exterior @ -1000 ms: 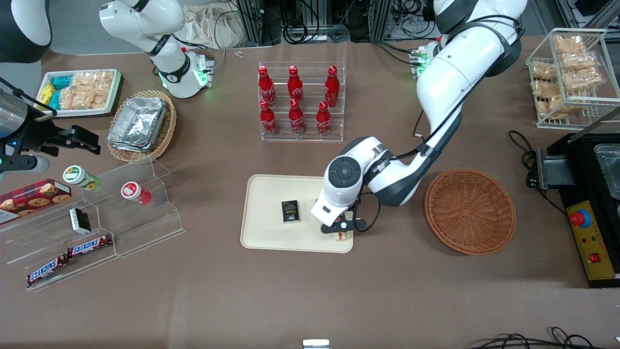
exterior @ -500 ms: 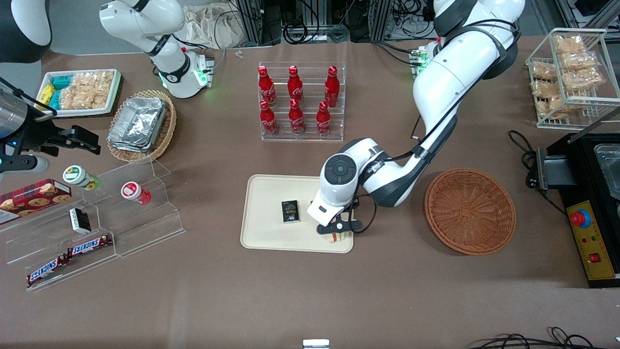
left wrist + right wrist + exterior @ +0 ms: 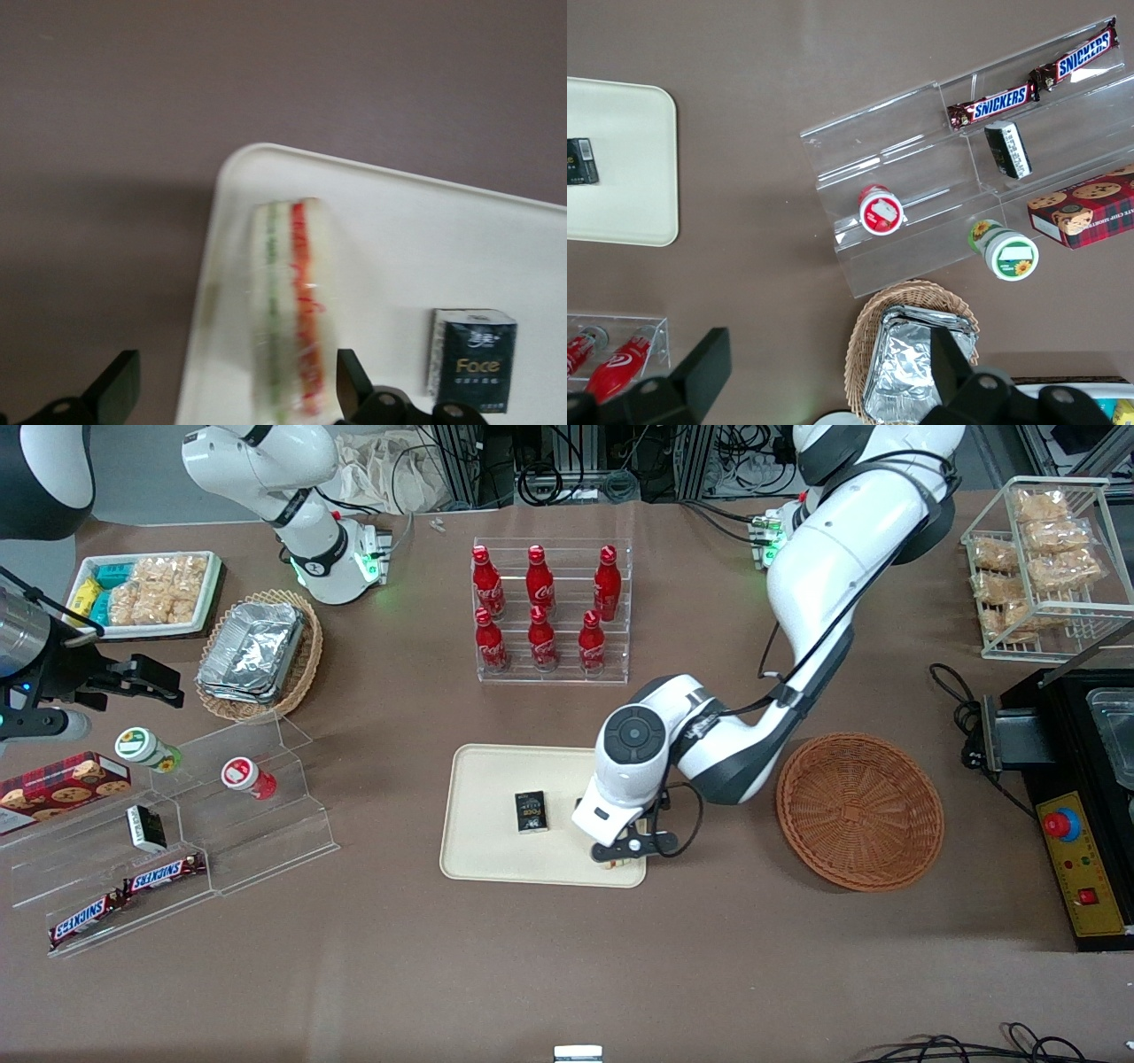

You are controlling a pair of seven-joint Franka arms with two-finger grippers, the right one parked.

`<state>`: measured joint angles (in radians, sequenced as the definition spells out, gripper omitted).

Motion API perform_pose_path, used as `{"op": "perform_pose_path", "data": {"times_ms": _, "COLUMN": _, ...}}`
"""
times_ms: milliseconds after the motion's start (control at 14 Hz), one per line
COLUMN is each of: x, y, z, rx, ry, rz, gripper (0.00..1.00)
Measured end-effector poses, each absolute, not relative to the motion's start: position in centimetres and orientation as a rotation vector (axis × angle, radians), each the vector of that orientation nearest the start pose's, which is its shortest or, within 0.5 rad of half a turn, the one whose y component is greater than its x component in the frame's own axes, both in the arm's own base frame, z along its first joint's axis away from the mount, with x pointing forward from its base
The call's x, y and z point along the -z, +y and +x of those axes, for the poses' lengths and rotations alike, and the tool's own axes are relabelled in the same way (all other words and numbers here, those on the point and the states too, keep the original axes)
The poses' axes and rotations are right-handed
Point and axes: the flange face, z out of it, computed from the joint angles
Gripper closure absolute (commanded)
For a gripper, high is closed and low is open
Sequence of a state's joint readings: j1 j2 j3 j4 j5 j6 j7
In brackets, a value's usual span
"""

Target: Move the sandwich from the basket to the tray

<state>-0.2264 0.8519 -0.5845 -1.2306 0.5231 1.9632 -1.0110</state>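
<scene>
Sandwich (image 3: 292, 305) on tray (image 3: 399, 230) beside dark Face packet (image 3: 469, 359) — gripper (image 3: 232, 390) fingers (image 3: 353, 382) wide above, basket (image 3: 859, 810) bare

the tool (image 3: 623, 853) hangs over the tray's (image 3: 483, 859) corner nearest the empty basket (image 3: 859, 810)

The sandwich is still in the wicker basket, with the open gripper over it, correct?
No. The basket is empty; the sandwich sits on the tray, below the open gripper, as the left wrist view shows.
</scene>
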Motion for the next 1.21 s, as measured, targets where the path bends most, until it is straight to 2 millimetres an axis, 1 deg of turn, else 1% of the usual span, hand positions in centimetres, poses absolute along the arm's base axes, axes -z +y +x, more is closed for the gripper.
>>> {"op": "perform_pose_path", "data": {"times_ms": 143, "x": -35.1, "y": -39.7, "z": 62.9, "rx": 0.095, "ry": -0.330, "rz": -3.066, "gripper": 0.01}}
{"op": "perform_pose_path", "data": {"times_ms": 286, "x": -39.1, "y": -36.2, "z": 63.3, "rx": 0.091, "ry": -0.362, "rz": -3.067, "gripper": 0.00}}
{"op": "perform_pose_path", "data": {"times_ms": 429, "x": -42.3, "y": -31.9, "z": 62.6, "rx": 0.018, "ry": -0.327, "rz": -3.104, "gripper": 0.01}}
{"op": "perform_pose_path", "data": {"times_ms": 571, "x": -45.0, "y": -27.1, "z": 61.3, "rx": -0.008, "ry": -0.309, "rz": -3.112, "gripper": 0.00}}
{"op": "perform_pose_path", "data": {"times_ms": 643, "x": -46.1, "y": -25.0, "z": 60.6, "rx": -0.005, "ry": -0.305, "rz": -3.102, "gripper": 0.01}}
{"op": "perform_pose_path", "data": {"times_ms": 857, "x": -48.4, "y": -20.4, "z": 58.7, "rx": -0.053, "ry": -0.262, "rz": -3.106, "gripper": 0.00}}
{"op": "perform_pose_path", "data": {"times_ms": 1000, "x": -49.8, "y": -17.0, "z": 58.5, "rx": -0.068, "ry": -0.263, "rz": -3.095, "gripper": 0.00}}
{"op": "perform_pose_path", "data": {"times_ms": 1214, "x": -50.9, "y": -14.7, "z": 58.6, "rx": -0.059, "ry": -0.274, "rz": -3.098, "gripper": 0.00}}
